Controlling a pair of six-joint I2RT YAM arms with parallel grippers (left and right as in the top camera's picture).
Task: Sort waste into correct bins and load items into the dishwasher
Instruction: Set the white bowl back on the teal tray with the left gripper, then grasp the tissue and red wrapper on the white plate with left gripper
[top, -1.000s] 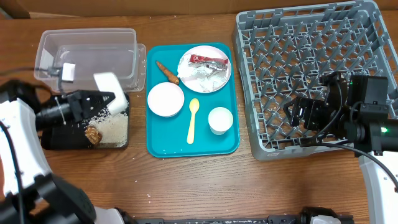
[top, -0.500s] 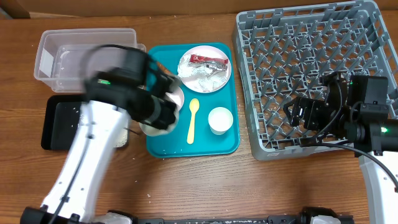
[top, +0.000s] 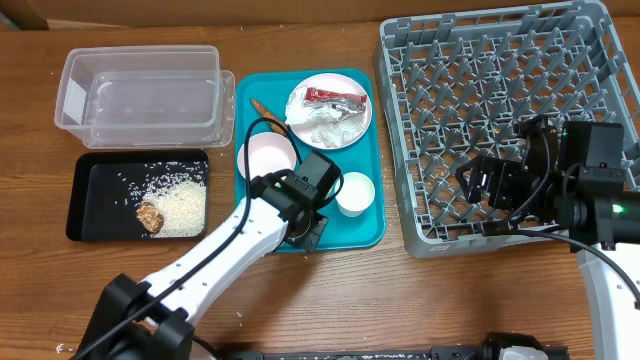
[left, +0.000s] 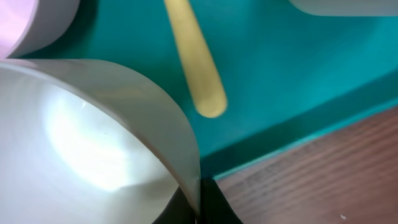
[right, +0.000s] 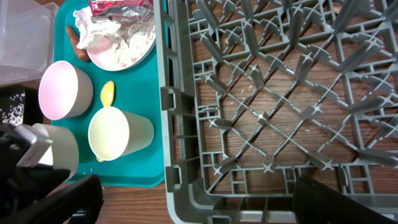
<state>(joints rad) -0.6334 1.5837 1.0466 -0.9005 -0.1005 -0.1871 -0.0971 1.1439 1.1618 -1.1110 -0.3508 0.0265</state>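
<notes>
One smooth pale bowl (left: 93, 137), rim tight in left hand (left: 198, 208); right hand (right: 199, 202) wide open, empty.

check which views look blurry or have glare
Left wrist: soft and out of focus at close range, the bowl carrying a bright glare patch, the spoon fuzzy-edged. Overhead: sharp, evenly lit, faint reflections on the clear tub. Right wrist: crisp on the rack, no glare.

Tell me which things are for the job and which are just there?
For the job: plate, wrapper, napkins, carrot stick, rice, brown chunk, pink bowl, white bowl, cup, spoon, clear tub, black tray, dish rack.
Just there: teal tray, table.
</notes>
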